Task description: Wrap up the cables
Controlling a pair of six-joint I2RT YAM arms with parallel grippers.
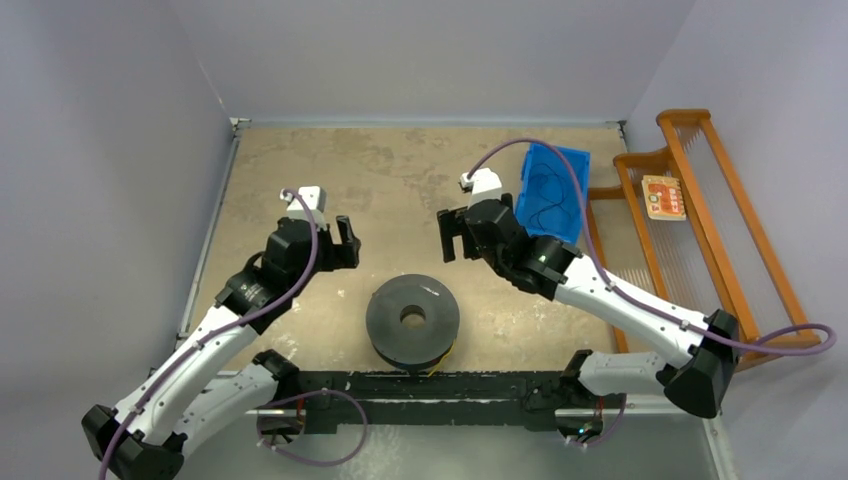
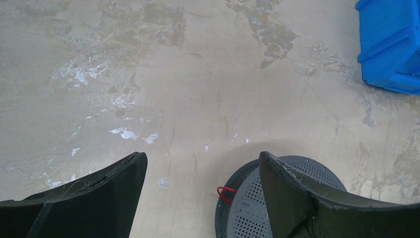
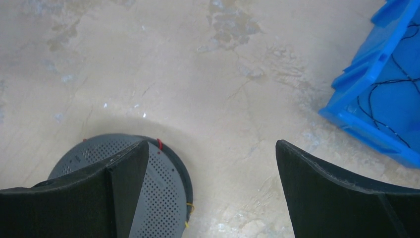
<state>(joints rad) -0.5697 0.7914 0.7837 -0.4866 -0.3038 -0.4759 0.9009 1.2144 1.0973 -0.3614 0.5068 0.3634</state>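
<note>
Cables [image 3: 391, 82] lie in the blue bin [image 3: 346, 121] just right of the right gripper [image 3: 212, 145] — far from the left gripper [image 2: 202, 154] — the 2 spread wide, empty.

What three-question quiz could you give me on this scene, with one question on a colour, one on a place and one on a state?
1. The bin is: A red, B blue, C green.
2. The spool stands: A in the bin, B at the far left corner, C at the near edge, in the middle.
3. The left end effector and right end effector are: A both open and empty, B both shut on the spool, C one open, one shut.

Answers: 1 B, its walls are plainly blue. 2 C, the top view shows it low and central, apart from the bin. 3 A, each wrist view shows a wide gap with nothing gripped.
</note>
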